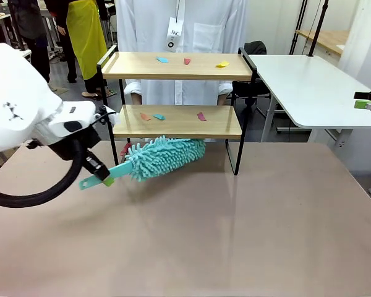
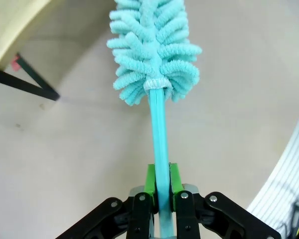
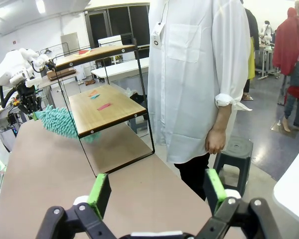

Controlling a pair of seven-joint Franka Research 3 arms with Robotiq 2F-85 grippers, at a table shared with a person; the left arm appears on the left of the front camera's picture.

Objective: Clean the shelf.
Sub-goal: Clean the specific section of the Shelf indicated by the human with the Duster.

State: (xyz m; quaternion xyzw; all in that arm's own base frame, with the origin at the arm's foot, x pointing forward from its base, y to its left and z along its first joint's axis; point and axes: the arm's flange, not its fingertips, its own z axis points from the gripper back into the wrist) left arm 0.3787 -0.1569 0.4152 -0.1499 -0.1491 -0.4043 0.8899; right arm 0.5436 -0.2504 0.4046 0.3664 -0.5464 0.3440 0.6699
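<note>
- Brown table top (image 1: 247, 235) takes the whole lower half of the front view, and a white table (image 1: 309, 86) stands behind it at the upper right.
- The shelf (image 1: 179, 120) stands on the far part of the brown surface, at the upper centre of the front view. It has two light wooden boards in a thin black frame.
- On the top board (image 1: 130, 65) lie three small scraps: one blue (image 1: 162, 60), one red (image 1: 187, 61) and one yellow (image 1: 222, 64). On the lower board (image 1: 222, 124) lie three more: orange, blue and red.
- A person (image 1: 185, 25) in a white coat stands just behind the shelf, at the top centre. In the right wrist view one hand (image 3: 217, 144) hangs down at the side.
- My left pincer (image 1: 105, 176), at the middle left of the front view, is closed on the thin teal handle (image 2: 159, 129) of a duster (image 1: 167, 158). In the left wrist view the green pads (image 2: 150, 179) press the handle from both sides.
- The fluffy teal head (image 2: 154, 45) of the duster points toward the right of the front view and sits just under the front edge of the lower board. I cannot tell if it touches the table.
- My right pincer (image 3: 157, 191) is wide open and holds nothing. In the front view it shows at the right edge, over the white table.
</note>
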